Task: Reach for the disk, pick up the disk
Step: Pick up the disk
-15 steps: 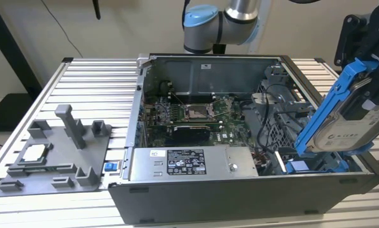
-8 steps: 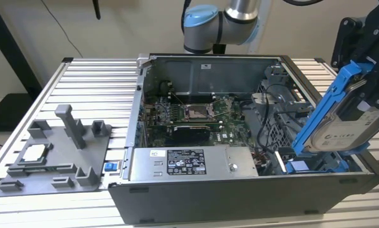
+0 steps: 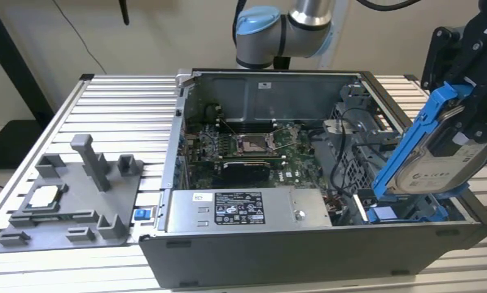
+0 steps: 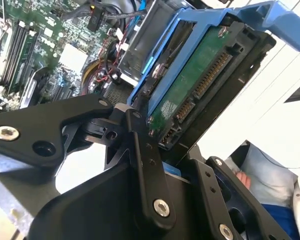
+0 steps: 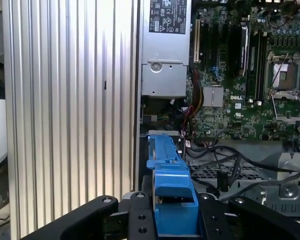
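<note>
The disk (image 3: 437,166) is a silver drive with a white label in a bright blue bracket (image 3: 412,141). It hangs tilted on edge above the open case's corner at the exterior view's right, its lower end still near the drive bay. My black gripper (image 3: 465,125) is shut on it from above. In the second wrist view the disk's green circuit side (image 4: 196,84) faces the camera, and a black finger (image 4: 142,150) presses against the bracket's edge. In the first wrist view the blue bracket (image 5: 169,197) sits clamped in my gripper (image 5: 174,220).
The open computer case (image 3: 309,259) holds a motherboard (image 3: 252,146), a large grey box (image 3: 243,210) with a label, and loose cables (image 3: 349,122) beside the drive bay. A grey fixture (image 3: 89,201) with a small square chip (image 3: 44,196) lies on the slatted table (image 3: 121,104).
</note>
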### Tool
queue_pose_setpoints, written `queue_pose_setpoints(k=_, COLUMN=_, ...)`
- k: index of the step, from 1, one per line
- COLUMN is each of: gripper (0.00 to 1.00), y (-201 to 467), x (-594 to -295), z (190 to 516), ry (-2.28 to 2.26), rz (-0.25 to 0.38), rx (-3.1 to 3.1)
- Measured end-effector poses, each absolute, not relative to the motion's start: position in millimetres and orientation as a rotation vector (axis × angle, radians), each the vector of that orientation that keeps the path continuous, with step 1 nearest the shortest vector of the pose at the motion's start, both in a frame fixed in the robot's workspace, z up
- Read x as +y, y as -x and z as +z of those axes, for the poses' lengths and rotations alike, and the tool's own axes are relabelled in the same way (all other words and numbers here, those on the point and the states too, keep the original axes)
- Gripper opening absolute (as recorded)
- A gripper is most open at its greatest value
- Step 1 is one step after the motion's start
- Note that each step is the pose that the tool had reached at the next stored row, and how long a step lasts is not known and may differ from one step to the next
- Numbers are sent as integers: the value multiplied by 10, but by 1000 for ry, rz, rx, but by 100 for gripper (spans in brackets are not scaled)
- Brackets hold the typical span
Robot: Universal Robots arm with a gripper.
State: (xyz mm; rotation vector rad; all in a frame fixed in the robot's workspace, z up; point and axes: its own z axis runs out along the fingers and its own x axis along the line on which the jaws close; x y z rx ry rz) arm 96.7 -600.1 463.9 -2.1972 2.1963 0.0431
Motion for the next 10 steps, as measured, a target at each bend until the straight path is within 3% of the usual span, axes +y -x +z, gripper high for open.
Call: queue_pose_setpoints(k=10, gripper=0, y=-968, x=-5990, z=4609, ry=2192, rz=53, rx=2192)
